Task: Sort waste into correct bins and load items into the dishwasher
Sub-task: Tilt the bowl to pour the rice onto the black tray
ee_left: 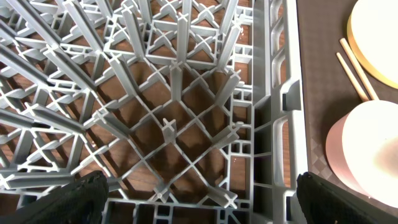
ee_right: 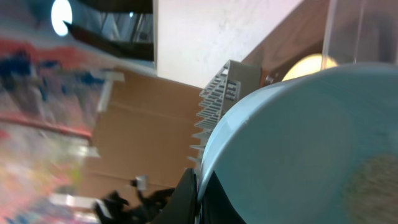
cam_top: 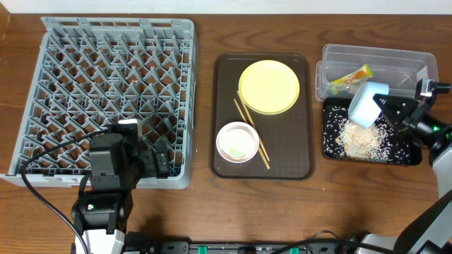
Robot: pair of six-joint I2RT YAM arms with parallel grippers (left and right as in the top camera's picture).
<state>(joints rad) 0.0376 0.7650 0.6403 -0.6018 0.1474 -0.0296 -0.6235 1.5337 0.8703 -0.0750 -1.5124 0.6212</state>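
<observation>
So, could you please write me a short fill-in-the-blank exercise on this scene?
The right gripper is shut on the light blue ____. The rice scraps lie in the black tray; the snack wrapper lies in the clear ____. The chopsticks lie beside the yellow ____. The open left gripper hangs over the grey dish ____.
Missing: bowl; tub; plate; rack.

Rack: grey, open lattice pattern.
Worktop: brown wood grain.
Brown tray: dark brown, plain.
Plate: yellow.
Pink bowl: pinkish-white.
Chopsticks: pale wood.
Tub: clear.
Wrapper: yellow-green, orange patch.
Black tray: black, speckled with whitish-beige scraps.
Blue bowl: light blue.
</observation>
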